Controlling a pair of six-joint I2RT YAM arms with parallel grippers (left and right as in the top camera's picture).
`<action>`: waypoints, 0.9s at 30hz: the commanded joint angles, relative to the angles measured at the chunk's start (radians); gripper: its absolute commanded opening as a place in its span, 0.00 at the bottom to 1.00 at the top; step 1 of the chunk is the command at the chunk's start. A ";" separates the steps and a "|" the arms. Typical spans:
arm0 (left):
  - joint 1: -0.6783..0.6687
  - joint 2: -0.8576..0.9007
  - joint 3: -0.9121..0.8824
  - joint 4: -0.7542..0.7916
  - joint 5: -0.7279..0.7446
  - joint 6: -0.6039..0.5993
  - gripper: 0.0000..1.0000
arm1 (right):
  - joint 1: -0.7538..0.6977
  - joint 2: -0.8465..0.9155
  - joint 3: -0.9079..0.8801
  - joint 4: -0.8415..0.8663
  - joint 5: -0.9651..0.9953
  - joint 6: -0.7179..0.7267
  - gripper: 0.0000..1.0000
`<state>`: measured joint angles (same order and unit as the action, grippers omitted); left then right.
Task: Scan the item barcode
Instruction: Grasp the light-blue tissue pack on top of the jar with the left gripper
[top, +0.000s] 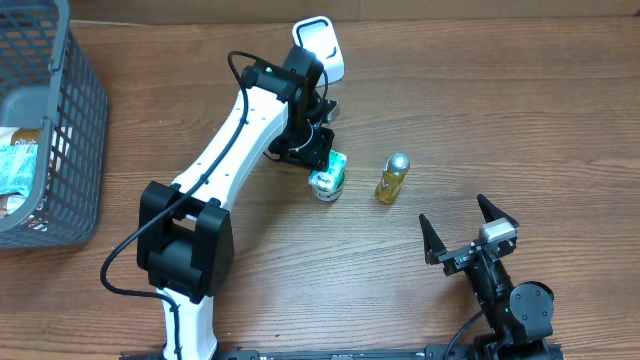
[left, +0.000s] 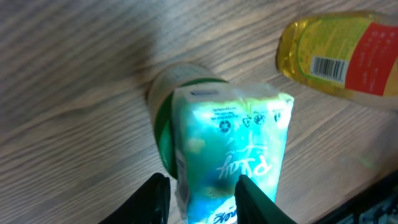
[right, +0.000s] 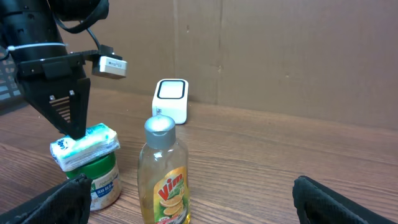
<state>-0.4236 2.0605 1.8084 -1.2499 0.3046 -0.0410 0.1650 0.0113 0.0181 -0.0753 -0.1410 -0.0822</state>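
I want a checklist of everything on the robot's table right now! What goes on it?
Surface: wooden table, no spills seen.
Job's things: blue-green pack lying on a green jar; yellow bottle standing beside them, apart; white scanner at the back.
Clutter: grey basket at the left edge, packets inside.
Tools: left tool has one finger over the pack and one beside it, grip not clear; right tool open, holding nothing.
Cables: black cable loops along the left arm.
Surroundings: brown wall behind the table.
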 joint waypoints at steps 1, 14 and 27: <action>-0.003 -0.025 -0.028 0.024 0.059 0.026 0.39 | -0.003 -0.007 -0.010 0.003 0.009 -0.003 1.00; -0.007 -0.024 -0.134 0.099 0.059 -0.035 0.20 | -0.003 -0.007 -0.010 0.003 0.009 -0.003 1.00; 0.032 -0.030 0.035 0.041 0.076 -0.081 0.04 | -0.003 -0.007 -0.010 0.003 0.009 -0.003 1.00</action>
<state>-0.4122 2.0403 1.7687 -1.1973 0.3817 -0.1047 0.1650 0.0113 0.0181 -0.0765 -0.1413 -0.0818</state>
